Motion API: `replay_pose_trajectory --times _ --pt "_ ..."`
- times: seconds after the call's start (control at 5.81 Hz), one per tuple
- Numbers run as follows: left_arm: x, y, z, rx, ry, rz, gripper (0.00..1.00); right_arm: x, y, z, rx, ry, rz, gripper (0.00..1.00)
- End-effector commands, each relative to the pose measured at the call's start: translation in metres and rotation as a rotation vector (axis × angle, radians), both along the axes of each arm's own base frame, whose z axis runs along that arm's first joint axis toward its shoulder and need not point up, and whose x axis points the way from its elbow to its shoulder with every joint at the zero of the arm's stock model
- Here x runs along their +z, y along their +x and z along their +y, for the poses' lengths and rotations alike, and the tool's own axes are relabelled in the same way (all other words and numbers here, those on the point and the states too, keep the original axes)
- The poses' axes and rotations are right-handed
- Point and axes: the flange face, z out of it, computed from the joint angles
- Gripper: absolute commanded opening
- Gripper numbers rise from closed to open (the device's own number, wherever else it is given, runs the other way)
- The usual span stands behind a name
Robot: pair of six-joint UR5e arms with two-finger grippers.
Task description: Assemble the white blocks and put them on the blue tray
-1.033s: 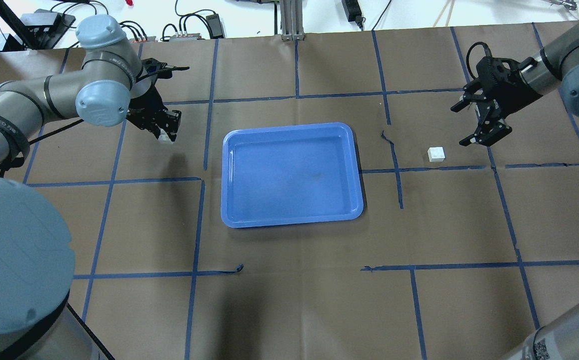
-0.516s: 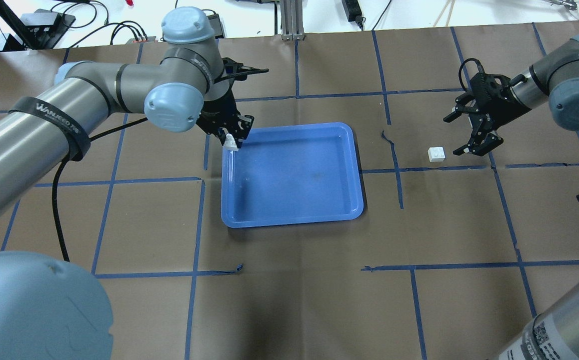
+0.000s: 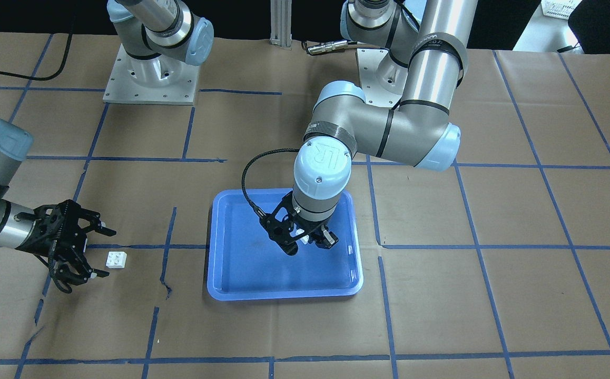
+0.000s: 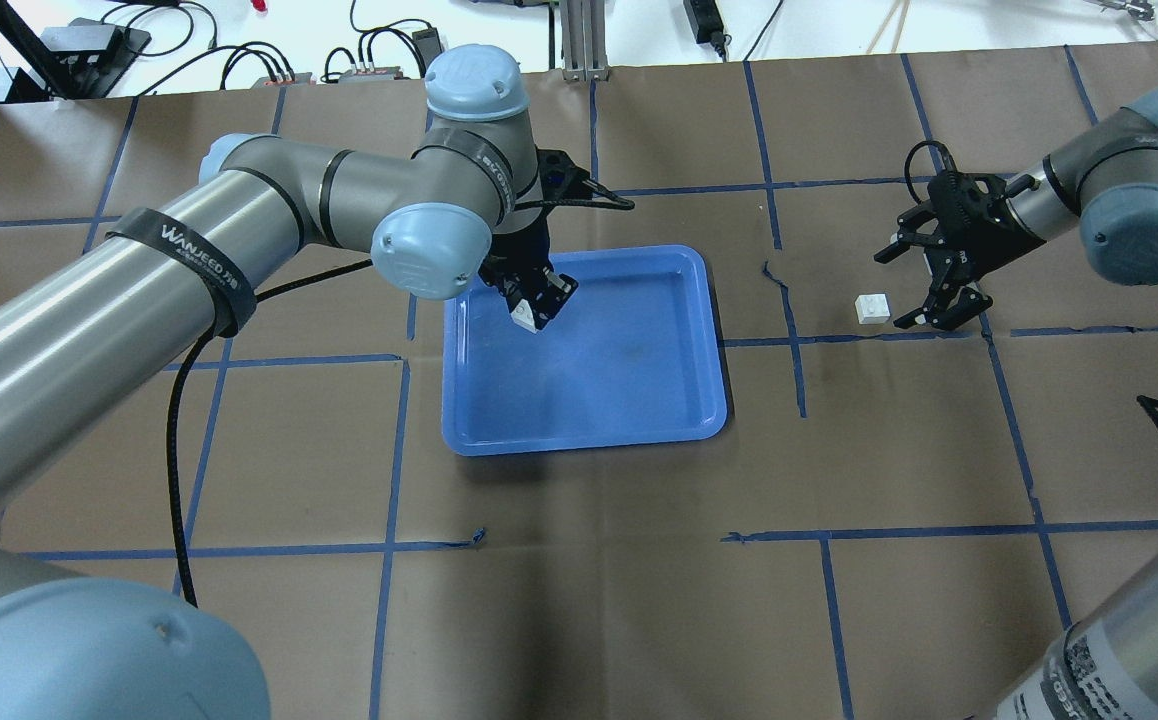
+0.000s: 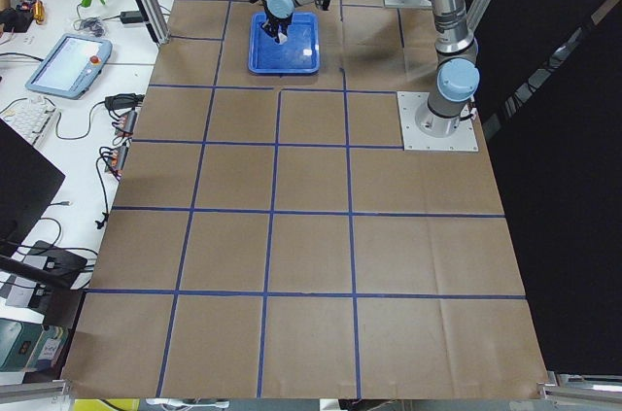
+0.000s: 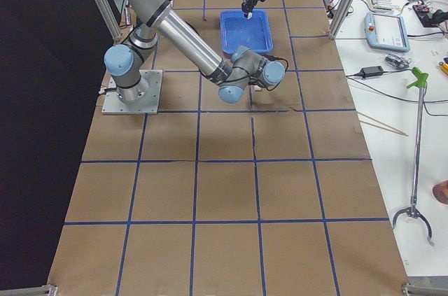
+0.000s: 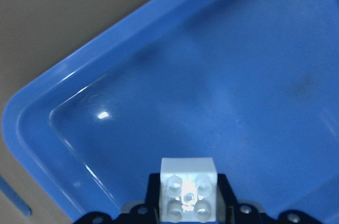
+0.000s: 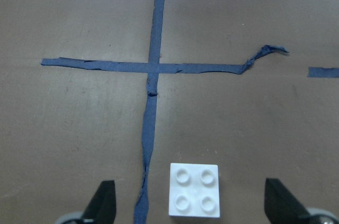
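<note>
Firstly, lettering: you could read "WANJEED" in white on the black band (image 4: 184,262) round the left arm's forearm; the joint cap (image 3: 322,152) above the tray bore the "UR" mark.
Left gripper (image 4: 539,300): its jaws were clenched on one white block (image 7: 188,195), which showed at the very tips.
Held block's place: you had it over the blue tray (image 4: 619,400), inside the rim and near one corner; it hung clear above the tray floor.
Right gripper (image 4: 890,291): its jaws stood spread wide, grasping nothing.
Second white block (image 8: 194,189): it lay studs-up on the tabletop (image 4: 589,600), between those spread jaws and touching neither side, well apart from the tray.
Blue tape (image 8: 150,128): you had a strip running just beside that block.
</note>
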Motion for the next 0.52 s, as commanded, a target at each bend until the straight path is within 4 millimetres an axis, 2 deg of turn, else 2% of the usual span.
replay_pose_trajectory --times 0.0,0.17,0.34 --pt "-0.016 -0.005 0.005 -0.367 -0.031 0.038 0.09 -0.013 0.000 0.001 0.000 0.009 -0.003 1.00" --pt "-0.042 -0.012 0.018 -0.514 -0.072 0.054 0.09 -0.018 -0.001 0.001 0.002 0.016 -0.001 1.00" --pt "-0.046 -0.022 0.027 -0.540 -0.073 0.051 0.09 -0.020 -0.002 0.002 0.004 0.025 0.009 1.00"
